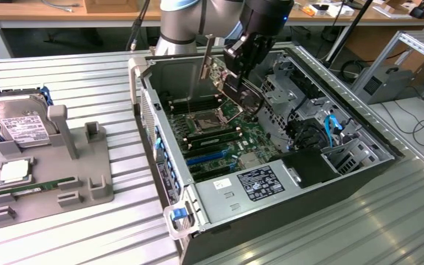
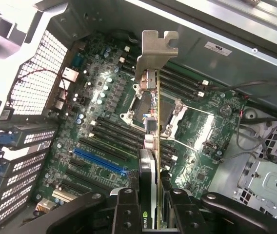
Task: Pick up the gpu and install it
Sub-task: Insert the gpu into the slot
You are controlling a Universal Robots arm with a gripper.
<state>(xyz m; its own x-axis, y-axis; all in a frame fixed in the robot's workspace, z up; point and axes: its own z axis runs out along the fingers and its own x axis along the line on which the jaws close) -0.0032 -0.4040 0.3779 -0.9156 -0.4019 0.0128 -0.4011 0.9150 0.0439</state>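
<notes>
Silver-bracketed gpu (image 2: 148, 163), bearing an Nvidia logo, is clamped in the tool (image 2: 150, 200) above the motherboard (image 2: 104, 141).

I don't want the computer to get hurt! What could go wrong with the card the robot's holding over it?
The gripper holds the gpu by one end, so it might tilt or slip. It hangs over the motherboard; coming down off its slot, it could knock the CPU socket. Its metal bracket could catch on the case wall.
</notes>
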